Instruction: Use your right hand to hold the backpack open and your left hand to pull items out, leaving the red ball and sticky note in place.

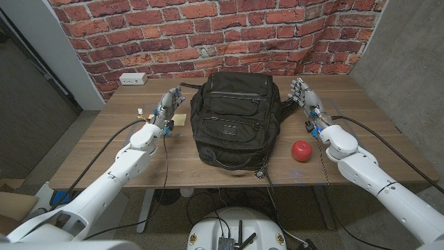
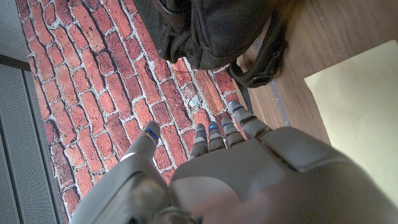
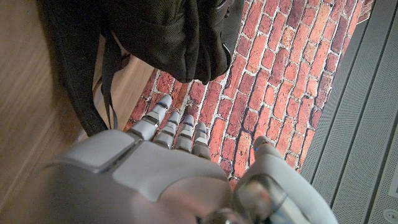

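**A:** Head view first. What do you have?

**B:** I see the backpack (image 1: 232, 118) lying in the middle of the tabletop (image 1: 104, 163), and it looks zipped shut. My left hand (image 1: 166, 105) stands beside its left flank, my right hand (image 1: 305, 97) beside its right, both apart from it, fingers spread and holding nothing. The red ball (image 1: 301, 150) sits on the tabletop near my right wrist, the sticky note (image 1: 178, 119) just by my left hand. No pulled-out items that I can see.

**A:** Left wrist?

**B:** Fingers (image 2: 216, 134) fanned out toward the brick wall (image 2: 81, 93); the backpack is close, untouched. The sticky note's yellow sheet lies alongside the hand.

**A:** Right wrist?

**B:** Same story: fingers (image 3: 168, 124) apart, empty, with the backpack and a strap (image 3: 111, 81) just ahead.

**A:** So, progress?

**B:** I'd judge nothing is started. Opening, holding and emptying all remain.
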Action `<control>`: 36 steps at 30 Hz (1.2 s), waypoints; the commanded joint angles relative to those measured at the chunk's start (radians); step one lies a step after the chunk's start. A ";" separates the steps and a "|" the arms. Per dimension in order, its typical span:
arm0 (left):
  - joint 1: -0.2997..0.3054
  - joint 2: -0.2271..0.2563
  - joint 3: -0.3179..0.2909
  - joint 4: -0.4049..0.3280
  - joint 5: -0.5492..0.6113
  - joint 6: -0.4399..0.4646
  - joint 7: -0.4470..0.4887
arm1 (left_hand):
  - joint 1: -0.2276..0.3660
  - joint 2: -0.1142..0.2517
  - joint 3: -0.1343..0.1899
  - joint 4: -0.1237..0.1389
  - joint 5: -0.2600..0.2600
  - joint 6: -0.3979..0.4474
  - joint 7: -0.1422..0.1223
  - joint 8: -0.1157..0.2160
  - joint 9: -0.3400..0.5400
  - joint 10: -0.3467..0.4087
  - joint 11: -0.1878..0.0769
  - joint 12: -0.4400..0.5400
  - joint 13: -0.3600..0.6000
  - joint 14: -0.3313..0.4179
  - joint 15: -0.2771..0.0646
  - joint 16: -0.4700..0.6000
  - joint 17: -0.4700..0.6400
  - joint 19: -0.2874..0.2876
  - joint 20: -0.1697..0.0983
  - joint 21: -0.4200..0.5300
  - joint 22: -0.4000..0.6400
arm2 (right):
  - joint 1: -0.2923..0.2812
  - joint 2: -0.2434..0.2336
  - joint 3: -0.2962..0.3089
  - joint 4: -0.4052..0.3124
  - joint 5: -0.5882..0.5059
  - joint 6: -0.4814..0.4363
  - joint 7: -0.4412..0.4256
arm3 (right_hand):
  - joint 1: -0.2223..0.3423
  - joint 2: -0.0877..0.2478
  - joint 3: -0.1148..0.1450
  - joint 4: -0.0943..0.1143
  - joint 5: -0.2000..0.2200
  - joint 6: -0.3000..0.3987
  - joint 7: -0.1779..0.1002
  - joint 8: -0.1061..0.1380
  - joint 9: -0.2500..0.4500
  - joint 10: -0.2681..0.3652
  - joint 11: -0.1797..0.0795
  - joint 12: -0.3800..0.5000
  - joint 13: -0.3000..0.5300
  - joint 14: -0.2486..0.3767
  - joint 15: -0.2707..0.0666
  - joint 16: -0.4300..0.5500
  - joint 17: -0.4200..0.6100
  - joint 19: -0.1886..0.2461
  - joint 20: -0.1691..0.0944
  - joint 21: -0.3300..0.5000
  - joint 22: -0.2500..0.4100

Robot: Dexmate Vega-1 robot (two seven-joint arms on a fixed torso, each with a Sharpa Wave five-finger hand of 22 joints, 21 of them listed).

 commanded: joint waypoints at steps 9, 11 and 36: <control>-0.020 -0.004 0.007 0.002 0.013 0.024 0.020 | 0.006 0.039 0.005 -0.004 0.005 0.008 -0.004 0.004 0.004 0.011 0.002 0.004 0.002 0.018 0.002 0.008 0.002 0.016 -0.038 0.008 0.005 | -0.136 -0.071 0.061 -0.168 -0.121 -0.028 -0.113 | 0.022 -0.003 0.008 -0.019 0.006 0.006 -0.001 0.003 0.002 0.008 -0.001 0.003 0.001 -0.001 -0.032 0.001 -0.011 0.003 -0.018 -0.013 0.004; -0.025 -0.005 0.008 0.007 0.012 0.026 0.015 | 0.006 0.039 0.005 -0.005 0.005 0.008 -0.005 0.004 0.004 0.011 0.003 0.004 0.002 0.018 0.002 0.008 0.002 0.016 -0.038 0.008 0.005 | -0.148 -0.075 0.065 -0.180 -0.138 -0.030 -0.122 | 0.025 -0.004 0.009 -0.023 0.005 0.005 -0.002 0.002 0.002 0.006 -0.003 0.002 0.001 -0.005 -0.035 0.000 -0.014 0.002 -0.020 -0.015 0.004; -0.063 0.016 0.020 -0.009 0.021 0.111 0.031 | 0.006 0.041 0.014 -0.014 0.005 0.021 -0.007 0.008 0.005 0.029 -0.006 0.008 0.003 0.038 -0.005 0.011 0.001 0.035 -0.039 0.012 0.005 | -0.284 -0.106 0.115 -0.287 -0.408 -0.010 -0.214 | 0.061 -0.002 0.020 -0.066 -0.002 0.031 -0.018 0.008 0.003 0.027 -0.010 0.006 0.001 0.015 -0.039 0.009 -0.039 0.023 -0.022 -0.032 0.004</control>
